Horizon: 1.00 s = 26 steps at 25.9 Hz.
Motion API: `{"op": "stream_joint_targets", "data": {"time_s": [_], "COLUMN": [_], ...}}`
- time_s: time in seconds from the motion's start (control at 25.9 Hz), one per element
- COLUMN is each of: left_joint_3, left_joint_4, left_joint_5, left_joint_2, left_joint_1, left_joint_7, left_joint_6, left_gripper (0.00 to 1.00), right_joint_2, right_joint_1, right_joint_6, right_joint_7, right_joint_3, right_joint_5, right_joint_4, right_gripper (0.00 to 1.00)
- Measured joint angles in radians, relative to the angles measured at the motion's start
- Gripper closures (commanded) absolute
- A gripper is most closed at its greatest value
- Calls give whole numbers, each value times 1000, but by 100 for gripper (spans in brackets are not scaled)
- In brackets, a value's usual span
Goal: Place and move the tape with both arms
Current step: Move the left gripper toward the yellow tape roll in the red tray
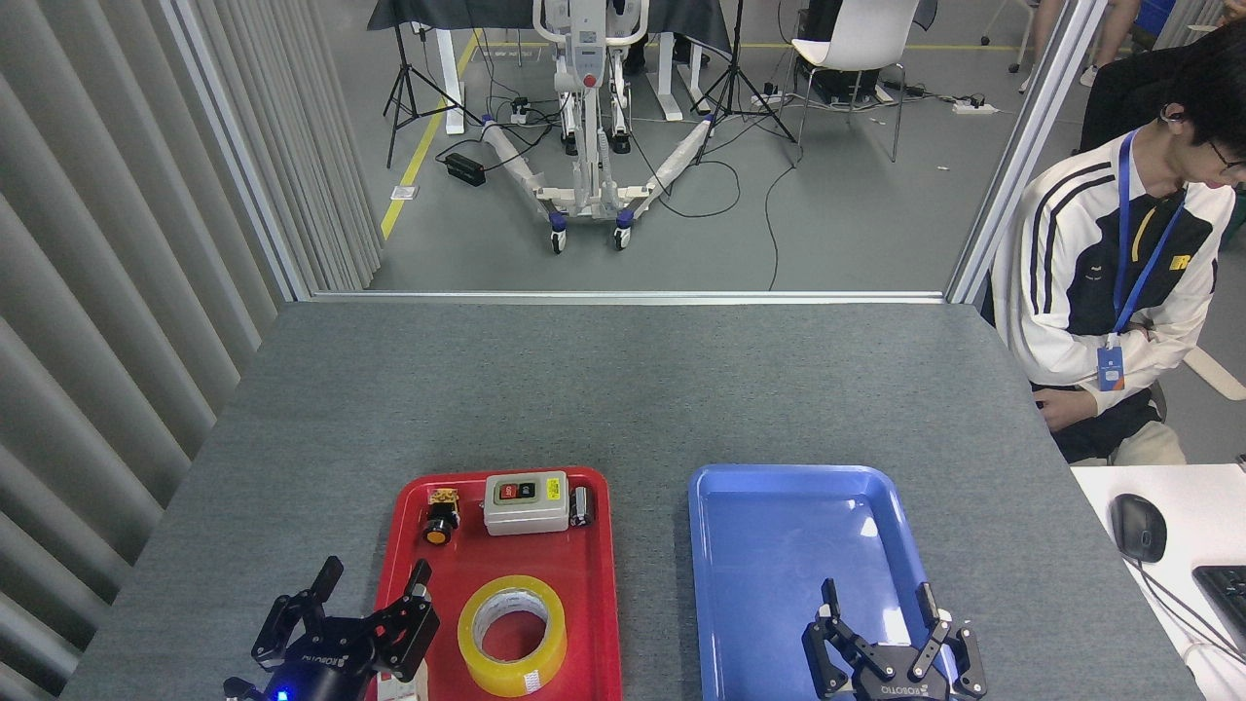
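On the grey table [623, 389] two shallow trays sit side by side, a red tray [599, 584] on the left and a blue tray [711, 545] on the right, with a strip of bare felt between them. Lying flat in the near half of the red tray is the tape [512, 634] — a yellowish translucent roll with a white inner core, its hole facing up. At the far end of the same tray stand three small parts: a yellow-capped push button [439, 516], a grey switch box [527, 502] with a red and a black key, and a small dark cylinder [581, 506] just beside the box.

The left hand [370, 584] hovers at the near left edge of the red tray, its black fingers spread, a blue light glowing at its wrist; it is near the tape but apart from it. The right hand [876, 599] hangs over the near end of the blue tray, fingers likewise spread and holding nothing.

Beyond the table's right edge a person [1110, 282] in a white-and-black jacket sits at a white desk [1188, 506] with a computer mouse [1138, 527] — the far floor shows a wheeled lift frame [589, 185], tripods and a white chair [857, 49].
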Motion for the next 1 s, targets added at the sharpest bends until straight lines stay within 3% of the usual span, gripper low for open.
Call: {"op": "stream_joint_targets", "data": {"time_s": [1.0], "left_joint_3": [23], "left_joint_4": [-1], "left_joint_5": [-2], "left_joint_2": [10], "left_joint_1": [0], "left_joint_7": [14], "left_joint_6": [0], "left_gripper": [1], "right_joint_2": [-15], "right_joint_1": [-2], "right_joint_6": [0], "right_joint_7": [-4], "right_joint_3": [0], "right_joint_5": [-1], "right_joint_4": [5], "right_gripper": [0]}}
